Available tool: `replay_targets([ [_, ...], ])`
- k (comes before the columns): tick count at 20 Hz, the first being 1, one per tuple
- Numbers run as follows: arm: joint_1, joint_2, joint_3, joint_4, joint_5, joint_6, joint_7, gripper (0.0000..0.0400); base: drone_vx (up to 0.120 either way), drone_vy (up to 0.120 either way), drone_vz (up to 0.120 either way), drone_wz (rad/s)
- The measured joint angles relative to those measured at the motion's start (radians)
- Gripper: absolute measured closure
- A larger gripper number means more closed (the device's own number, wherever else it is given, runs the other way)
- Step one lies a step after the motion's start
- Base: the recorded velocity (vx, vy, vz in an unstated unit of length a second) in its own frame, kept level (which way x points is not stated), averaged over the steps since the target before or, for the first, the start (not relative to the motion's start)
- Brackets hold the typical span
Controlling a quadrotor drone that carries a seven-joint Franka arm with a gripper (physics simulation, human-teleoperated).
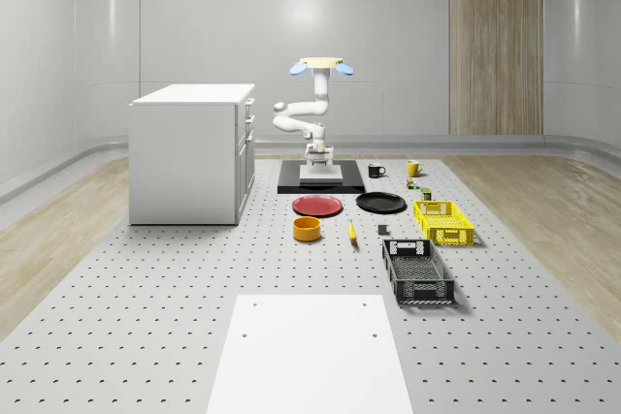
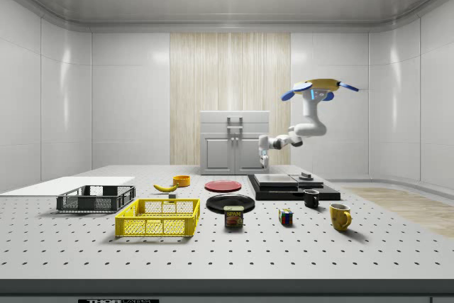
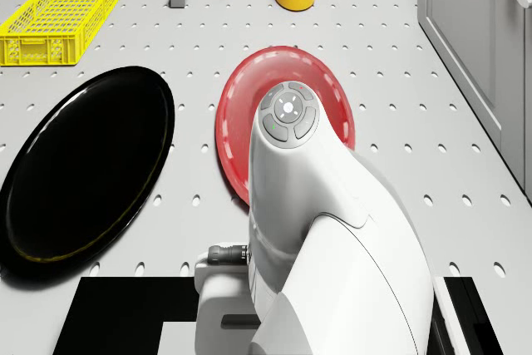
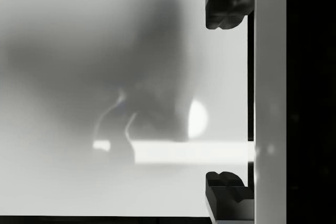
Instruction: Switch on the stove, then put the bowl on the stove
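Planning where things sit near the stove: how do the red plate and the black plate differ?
The red plate is about the same size as the black plate. The arm partly hides the red plate in the drone view; the black plate shows almost whole. Both are round, empty and lie flat beside the stove.

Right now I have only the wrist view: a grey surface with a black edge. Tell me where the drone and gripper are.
Observer: The drone hovers above the stove at the far end of the table; the gripper hangs low over the stove's top.
Operator: Find me the bowl.
Observer: The yellow bowl sits on the table, apart from the stove, just beyond the red plate towards the whole-scene camera.
Operator: Say what's beside that plate.
Observer: A black plate lies at its right in the whole-scene view.
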Motion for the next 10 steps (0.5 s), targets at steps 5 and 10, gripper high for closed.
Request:
replay_targets([
  [5,-0.003,-0.009,0.000,0.001,0.004,0.008,0.002,0.0000,0.120,0.000,0.000,0.000],
  [10,-0.006,-0.016,-0.001,0.001,0.008,0.015,0.004,0.0000,0.120,0.000,0.000,0.000],
])
